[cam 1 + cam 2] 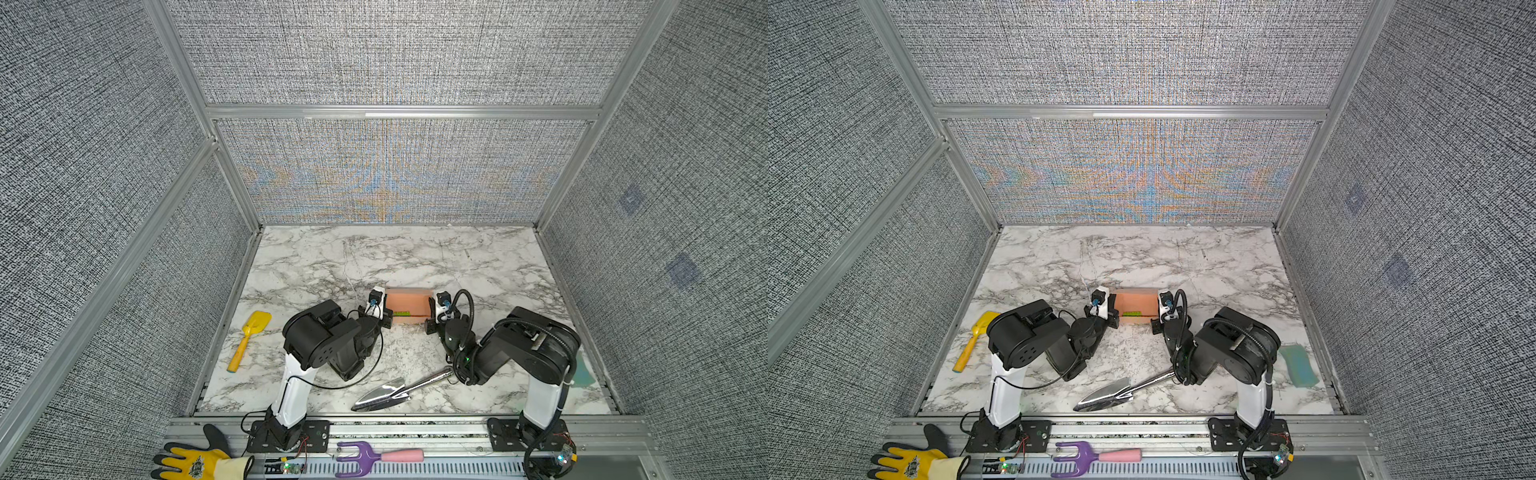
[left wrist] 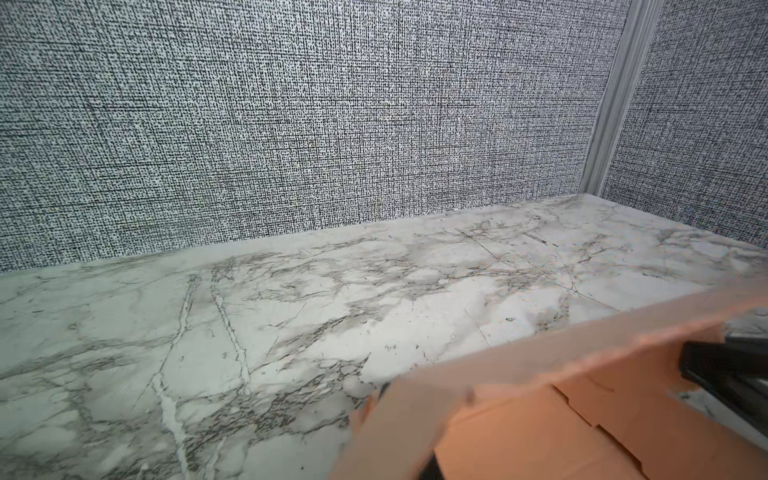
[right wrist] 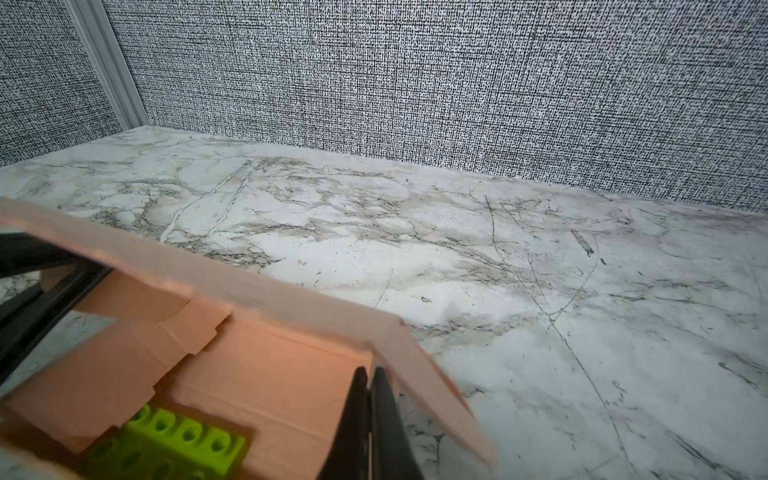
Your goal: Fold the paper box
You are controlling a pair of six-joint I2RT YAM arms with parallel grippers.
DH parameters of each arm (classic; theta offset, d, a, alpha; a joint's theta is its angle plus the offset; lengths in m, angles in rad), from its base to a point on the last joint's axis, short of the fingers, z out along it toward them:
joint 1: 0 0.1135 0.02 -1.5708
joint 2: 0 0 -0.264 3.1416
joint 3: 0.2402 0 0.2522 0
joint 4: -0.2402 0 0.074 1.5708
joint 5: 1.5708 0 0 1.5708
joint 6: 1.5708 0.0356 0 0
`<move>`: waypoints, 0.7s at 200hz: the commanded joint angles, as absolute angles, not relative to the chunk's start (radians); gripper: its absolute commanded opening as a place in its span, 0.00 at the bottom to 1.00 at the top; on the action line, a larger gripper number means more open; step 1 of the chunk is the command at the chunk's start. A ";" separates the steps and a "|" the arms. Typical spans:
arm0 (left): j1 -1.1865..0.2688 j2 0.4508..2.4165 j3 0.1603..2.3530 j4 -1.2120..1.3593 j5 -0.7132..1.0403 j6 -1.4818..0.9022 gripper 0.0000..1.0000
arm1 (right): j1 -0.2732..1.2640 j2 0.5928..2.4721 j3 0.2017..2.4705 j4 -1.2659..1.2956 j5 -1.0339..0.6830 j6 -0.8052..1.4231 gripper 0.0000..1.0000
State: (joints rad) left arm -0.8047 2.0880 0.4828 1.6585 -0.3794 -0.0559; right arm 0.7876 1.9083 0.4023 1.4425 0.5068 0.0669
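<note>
Although the yellow glove [image 1: 195, 461] lying on the front rail is bearing a dark emblem, its print is too small to read. The paper box [image 1: 406, 305] is sitting near the middle of the marble table [image 1: 415, 257] with its walls raised and its top open, and in both top views it is resting between the left gripper [image 1: 385, 318] at its left end and the right gripper [image 1: 430, 324] at its right end. A green brick [image 1: 402, 313] is lying inside along the near wall. The right wrist view is showing that brick's studs [image 3: 166, 440] clearly, and it is showing the right gripper's fingers [image 3: 353, 415] closed on the box's right wall, one inside and one outside, with the thin wall between them. The left wrist view is missing the brick; there a blurred pink flap [image 2: 415, 415] is covering the left gripper, whose jaws are closed tight, though whether they are pinching cardboard I cannot tell. A teal sponge [image 1: 1299, 365] is lying plainly in a top view, while the right arm is hiding most of it [image 1: 584, 370] in a top view. A yellow toy shovel [image 1: 248, 338], a metal trowel [image 1: 399, 390] and a purple hand rake [image 1: 361, 457] are lying well apart from the box.
</note>
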 commanded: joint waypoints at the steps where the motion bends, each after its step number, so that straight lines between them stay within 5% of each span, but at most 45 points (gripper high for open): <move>1: -0.811 2.102 0.476 1.779 -0.348 -0.039 0.00 | 0.796 1.948 0.388 1.550 0.479 0.047 0.00; 49: -0.817 2.122 0.477 1.779 -0.348 -0.035 0.00 | 0.798 1.950 0.390 1.548 0.486 0.041 0.00; 93: -0.822 2.081 0.428 1.777 -0.346 -0.060 0.33 | 0.798 1.955 0.389 1.538 0.481 0.034 0.00; 140: -0.825 2.029 0.317 1.779 -0.326 -0.164 0.43 | 0.798 1.972 0.376 1.548 0.475 0.029 0.00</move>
State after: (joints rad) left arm -0.8227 2.0563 0.3576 1.6478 -0.3458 -0.1013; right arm 0.7975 1.9652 0.3805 1.5307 0.4866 0.0387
